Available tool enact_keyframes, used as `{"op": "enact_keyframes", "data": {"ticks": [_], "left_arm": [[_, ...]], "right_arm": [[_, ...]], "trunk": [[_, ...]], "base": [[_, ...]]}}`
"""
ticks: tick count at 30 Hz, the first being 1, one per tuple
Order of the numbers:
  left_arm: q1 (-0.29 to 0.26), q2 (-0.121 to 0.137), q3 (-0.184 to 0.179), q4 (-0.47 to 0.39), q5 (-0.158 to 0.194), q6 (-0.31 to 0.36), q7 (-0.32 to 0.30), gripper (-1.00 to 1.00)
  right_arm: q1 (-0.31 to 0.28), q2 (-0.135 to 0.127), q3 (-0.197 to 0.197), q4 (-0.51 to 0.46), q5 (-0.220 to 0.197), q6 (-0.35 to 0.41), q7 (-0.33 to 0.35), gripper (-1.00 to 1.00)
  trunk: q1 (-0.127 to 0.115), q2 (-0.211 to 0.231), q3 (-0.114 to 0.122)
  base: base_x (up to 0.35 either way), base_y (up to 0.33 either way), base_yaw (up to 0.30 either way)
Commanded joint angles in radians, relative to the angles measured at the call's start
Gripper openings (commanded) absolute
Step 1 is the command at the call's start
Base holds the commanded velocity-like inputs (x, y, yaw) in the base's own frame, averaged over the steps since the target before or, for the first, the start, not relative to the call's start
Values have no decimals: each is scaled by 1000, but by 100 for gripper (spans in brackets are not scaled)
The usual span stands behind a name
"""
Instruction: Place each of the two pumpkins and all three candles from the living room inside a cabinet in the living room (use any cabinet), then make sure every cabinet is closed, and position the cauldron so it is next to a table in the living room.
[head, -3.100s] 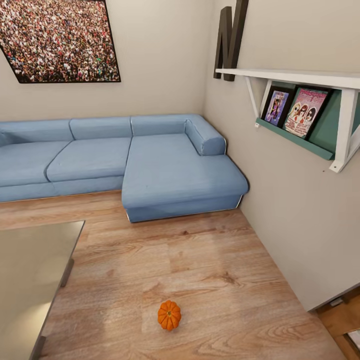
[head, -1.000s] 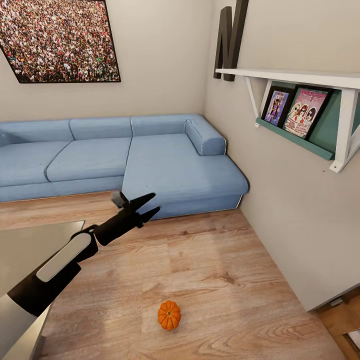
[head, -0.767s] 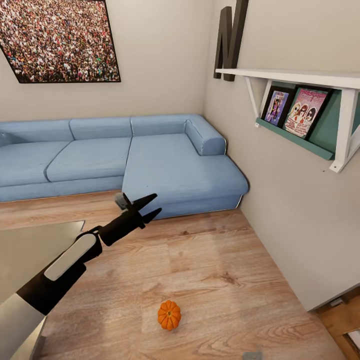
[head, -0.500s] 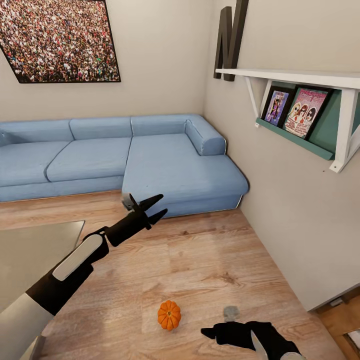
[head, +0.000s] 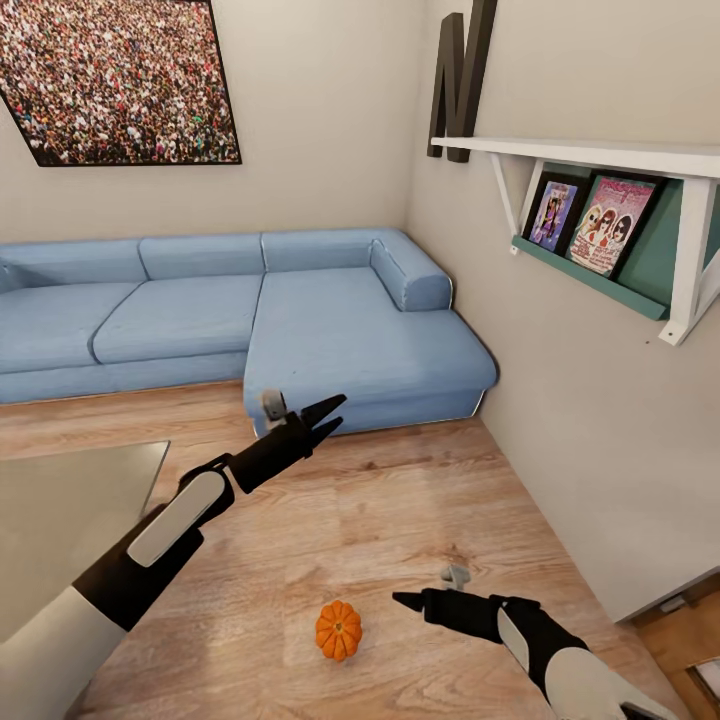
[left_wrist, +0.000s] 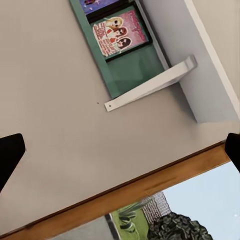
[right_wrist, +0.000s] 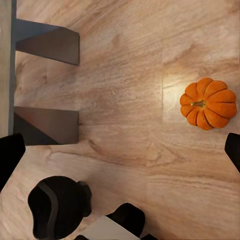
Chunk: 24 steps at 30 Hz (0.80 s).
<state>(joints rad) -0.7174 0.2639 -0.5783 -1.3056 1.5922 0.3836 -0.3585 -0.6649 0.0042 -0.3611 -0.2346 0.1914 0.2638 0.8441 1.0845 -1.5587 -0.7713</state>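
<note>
Risk of a knock first: right tool (head: 410, 602) spread wide, fingers released, hovering high over the floor (head: 420, 500), well short of the pumpkin (head: 339, 629) and not around it. Seen from the right wrist, pumpkin (right_wrist: 207, 103) off to one side, towards one fingertip rather than centred between the two. Likely to clip a rib and send it rolling if lowered from this line. Needs a shift across before descent. Could also pinch the dark stem alone and lose hold on the lift. Second hazard: left tool (head: 335, 412), likewise released and grasping nothing, stretched out over the floor towards the blue sofa (head: 350, 340), pointing at the wall shelf (left_wrist: 150, 85) in its own wrist view. Doing no work; might brush the grey bench (head: 60, 520) beside its forearm on any swing of the trunk.

Pumpkin itself: small, squat, bright orange, deeply ribbed, short dark stem facing up. Upright on bare wood planks, well apart from sofa and bench, nothing touching it. Looks rigid and smooth, apt to slip under a shallow grip
</note>
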Motion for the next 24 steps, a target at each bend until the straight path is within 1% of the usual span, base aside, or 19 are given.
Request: {"op": "enact_keyframes", "data": {"ticks": [1, 3, 6, 18, 24], "left_arm": [[0, -2, 0, 0, -1, -1, 0, 100], [0, -4, 0, 0, -2, -1, -4, 100], [1, -6, 1, 1, -2, 0, -5, 100], [1, -8, 2, 2, -3, 0, 1, 100], [1, -8, 0, 1, -3, -4, 1, 100]], "right_arm": [[0, 1, 0, 0, 0, 0, 0, 100], [-1, 3, -1, 0, -2, 0, -1, 100], [-1, 7, 0, 2, -4, 0, -4, 100], [-1, 10, 5, 2, 4, -9, -5, 100], [-1, 5, 8, 3, 9, -4, -38, 100]], "trunk": [[0, 0, 0], [0, 0, 0], [0, 0, 0], [0, 0, 0], [0, 0, 0]], "base": [[0, 0, 0], [3, 0, 0], [180, 0, 0], [320, 0, 0], [74, 0, 0]]}}
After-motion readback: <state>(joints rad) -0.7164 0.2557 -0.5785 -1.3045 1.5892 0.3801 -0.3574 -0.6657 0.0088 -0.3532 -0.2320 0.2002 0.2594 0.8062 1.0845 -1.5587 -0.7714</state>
